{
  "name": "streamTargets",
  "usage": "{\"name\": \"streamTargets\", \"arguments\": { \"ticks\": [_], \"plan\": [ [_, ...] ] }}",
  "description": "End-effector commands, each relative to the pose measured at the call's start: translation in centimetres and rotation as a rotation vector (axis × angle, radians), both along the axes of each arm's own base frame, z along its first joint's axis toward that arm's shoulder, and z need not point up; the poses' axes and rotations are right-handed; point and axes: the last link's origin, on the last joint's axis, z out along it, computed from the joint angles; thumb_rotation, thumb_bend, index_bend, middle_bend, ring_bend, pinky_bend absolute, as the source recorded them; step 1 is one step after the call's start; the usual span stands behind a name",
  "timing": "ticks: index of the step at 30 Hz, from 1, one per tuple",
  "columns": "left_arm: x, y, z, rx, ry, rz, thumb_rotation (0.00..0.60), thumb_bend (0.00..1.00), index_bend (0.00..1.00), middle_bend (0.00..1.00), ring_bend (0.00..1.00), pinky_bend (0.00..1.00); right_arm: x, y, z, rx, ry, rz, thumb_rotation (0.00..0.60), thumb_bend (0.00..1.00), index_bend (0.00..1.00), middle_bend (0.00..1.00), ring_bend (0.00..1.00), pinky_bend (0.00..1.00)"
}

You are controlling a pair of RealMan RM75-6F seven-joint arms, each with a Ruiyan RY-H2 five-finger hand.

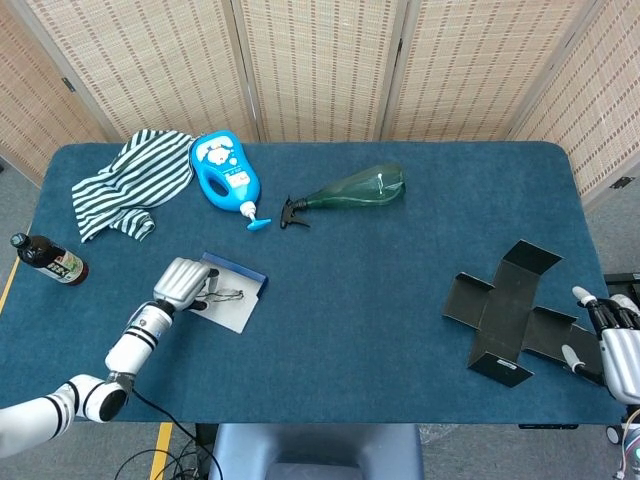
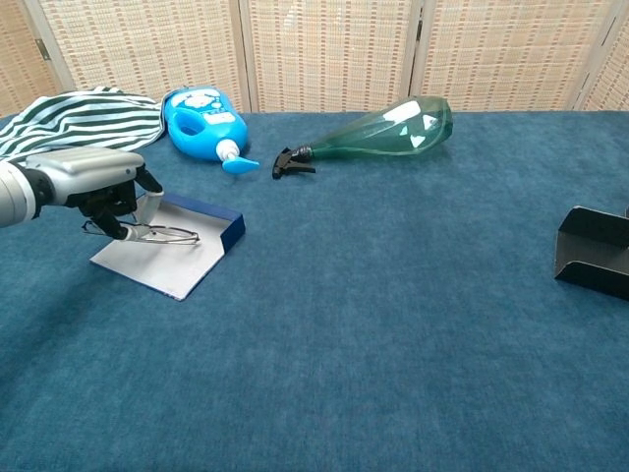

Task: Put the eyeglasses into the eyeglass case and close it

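The eyeglass case (image 1: 243, 300) (image 2: 187, 258) lies open at the front left of the blue table, its white inside facing up and a dark blue rim along its far side. Thin-framed eyeglasses (image 1: 227, 296) (image 2: 165, 234) rest low over the white inside. My left hand (image 1: 183, 282) (image 2: 90, 180) hangs over the case's left end, fingers curled down and pinching the left end of the eyeglasses. My right hand (image 1: 612, 342) is held above the table's right edge, far from the case, fingers apart and holding nothing; the chest view does not show it.
A striped cloth (image 1: 130, 180) (image 2: 79, 116), a blue bottle (image 1: 225, 172) (image 2: 204, 123) and a green spray bottle (image 1: 350, 188) (image 2: 378, 130) lie along the back. A dark glass bottle (image 1: 45, 259) lies at the left edge. A black unfolded box (image 1: 510, 310) (image 2: 595, 251) sits next to my right hand.
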Motion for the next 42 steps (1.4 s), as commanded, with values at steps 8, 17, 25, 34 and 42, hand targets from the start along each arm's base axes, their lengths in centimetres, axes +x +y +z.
{"name": "streamTargets", "arguments": {
  "ticks": [8,17,25,34,42],
  "plan": [
    [0.9,1.0,-0.9,-0.007,-0.026,-0.019,0.6,0.49,0.69,1.0,1.0,1.0,0.1,0.2,0.2,-0.008,0.005,-0.005,0.6,0.28,0.1,0.26,0.22,0.21],
    [0.9,1.6,-1.9,-0.007,-0.015,-0.021,0.6,0.49,0.64,1.0,1.0,1.0,0.1,0.2,0.2,-0.008,0.006,-0.008,0.6,0.28,0.1,0.27,0.22,0.21],
    [0.3,2.1,-2.0,0.034,-0.003,-0.007,0.6,0.34,0.43,1.0,1.0,1.0,0.0,0.2,0.2,-0.008,0.007,-0.012,0.6,0.28,0.1,0.27,0.22,0.21],
    [-0.1,2.0,-1.5,0.086,0.014,0.003,0.6,0.25,0.23,1.0,1.0,1.0,0.2,0.0,0.1,-0.004,0.006,-0.005,0.6,0.28,0.1,0.27,0.22,0.21],
    [-0.7,0.9,0.1,0.128,0.003,0.026,0.6,0.23,0.14,0.99,1.0,1.0,0.2,-0.2,0.1,-0.004,0.005,-0.001,0.6,0.28,0.1,0.27,0.22,0.21]
  ]
}}
